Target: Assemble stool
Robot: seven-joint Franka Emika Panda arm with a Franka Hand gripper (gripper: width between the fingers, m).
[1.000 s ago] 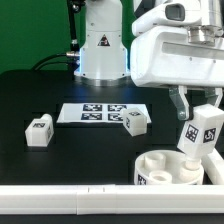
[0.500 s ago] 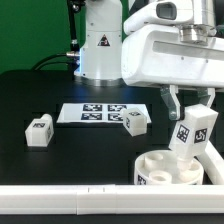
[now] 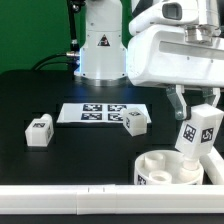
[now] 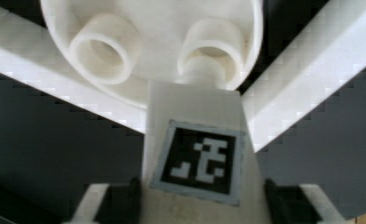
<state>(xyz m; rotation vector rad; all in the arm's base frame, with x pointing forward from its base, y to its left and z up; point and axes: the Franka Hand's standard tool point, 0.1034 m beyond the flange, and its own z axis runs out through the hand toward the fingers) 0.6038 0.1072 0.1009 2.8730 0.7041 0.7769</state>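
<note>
In the exterior view my gripper (image 3: 196, 108) is shut on a white stool leg (image 3: 200, 131) with a black-and-white tag. It holds the leg tilted over the round white seat (image 3: 168, 170) at the lower right. The leg's lower end is at the seat's top, right by a socket. The wrist view shows the same leg (image 4: 201, 140) between my gripper's (image 4: 201, 205) dark pads, its far end at the mouth of the right one of two round sockets. Two more legs lie loose on the table, one (image 3: 39, 131) on the exterior view's left, one (image 3: 136, 121) beside the marker board.
The marker board (image 3: 95, 113) lies flat mid-table. A long white rail (image 3: 70, 200) runs along the front edge, just in front of the seat. The robot's white base (image 3: 100, 45) stands at the back.
The gripper and held leg swung slightly toward the exterior view's left, then back right, staying over the seat. The loose legs have not moved.
</note>
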